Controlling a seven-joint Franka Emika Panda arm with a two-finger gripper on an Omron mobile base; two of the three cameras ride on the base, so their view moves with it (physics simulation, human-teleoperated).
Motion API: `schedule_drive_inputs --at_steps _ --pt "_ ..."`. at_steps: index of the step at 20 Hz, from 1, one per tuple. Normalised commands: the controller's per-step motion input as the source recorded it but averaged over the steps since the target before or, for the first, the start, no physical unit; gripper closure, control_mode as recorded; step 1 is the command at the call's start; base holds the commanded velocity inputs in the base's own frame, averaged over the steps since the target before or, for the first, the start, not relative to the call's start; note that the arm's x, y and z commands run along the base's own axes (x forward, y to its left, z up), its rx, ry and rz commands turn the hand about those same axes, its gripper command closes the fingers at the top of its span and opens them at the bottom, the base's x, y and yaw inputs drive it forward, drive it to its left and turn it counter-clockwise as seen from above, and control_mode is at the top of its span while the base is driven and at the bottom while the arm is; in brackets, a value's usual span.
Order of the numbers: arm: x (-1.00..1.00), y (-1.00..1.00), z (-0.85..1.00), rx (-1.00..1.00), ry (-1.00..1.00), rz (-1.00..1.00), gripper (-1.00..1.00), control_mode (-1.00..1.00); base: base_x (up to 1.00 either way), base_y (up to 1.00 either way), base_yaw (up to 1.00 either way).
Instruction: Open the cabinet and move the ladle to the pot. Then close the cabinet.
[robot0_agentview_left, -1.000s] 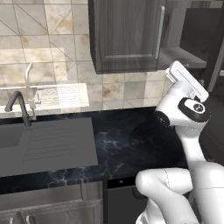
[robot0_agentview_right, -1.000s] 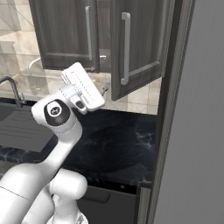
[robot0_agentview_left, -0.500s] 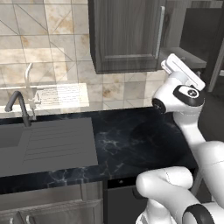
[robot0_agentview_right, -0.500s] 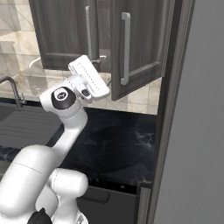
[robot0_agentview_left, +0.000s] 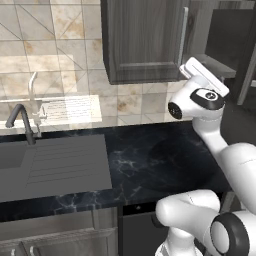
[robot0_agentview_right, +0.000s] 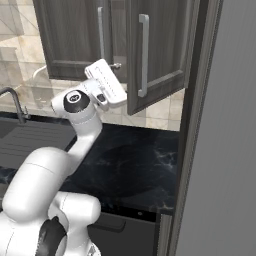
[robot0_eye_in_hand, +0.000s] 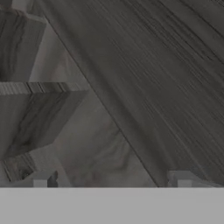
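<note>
The cabinet (robot0_agentview_left: 144, 41) is a dark wood-grain wall unit above the counter. Its left door (robot0_agentview_right: 70, 35) is shut, and its right door (robot0_agentview_right: 161, 47) stands swung out partway, its long silver handle (robot0_agentview_right: 143, 55) facing me. My gripper (robot0_agentview_right: 115, 67) is raised in front of the cabinet's lower edge, near the gap between the two doors. Its small finger tips (robot0_eye_in_hand: 43, 179) stand wide apart in the hand view, open and holding nothing. Dark wood grain (robot0_eye_in_hand: 166, 78) lies close ahead of them. The ladle and the pot are hidden from me.
Below lies a black marble counter (robot0_agentview_left: 160, 160) with a sink and drainboard (robot0_agentview_left: 55, 165) and a dark faucet (robot0_agentview_left: 22, 122) at the left. A tall grey panel (robot0_agentview_right: 225, 130) rises close on the right. Tiled wall (robot0_agentview_left: 65, 55) runs behind the counter.
My arm has lifted the hand up and nearer to the cabinet's lower edge. The right door stands ajar as before, and the jaws stay wide.
</note>
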Motion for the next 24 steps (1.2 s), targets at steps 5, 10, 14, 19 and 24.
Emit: schedule_drive_inputs --at_steps 5,10,14,19,24 --pt "0.22 -0.47 -0.04 0.00 0.00 -0.06 -1.00 -1.00 0.00 0.00 0.00" --pt "0.08 -0.46 -0.05 0.00 0.00 -0.06 -1.00 -1.00 0.00 0.00 0.00" --pt "0.26 -0.34 -0.21 0.00 0.00 -0.05 -1.00 -1.00 0.00 0.00 0.00" --pt "-0.01 -0.61 -0.08 0.00 -0.02 -0.08 -1.00 -1.00 0.00 0.00 0.00" --pt "-0.55 -0.97 0.00 0.03 -0.14 -0.18 -1.00 -1.00 0.00 0.00 0.00"
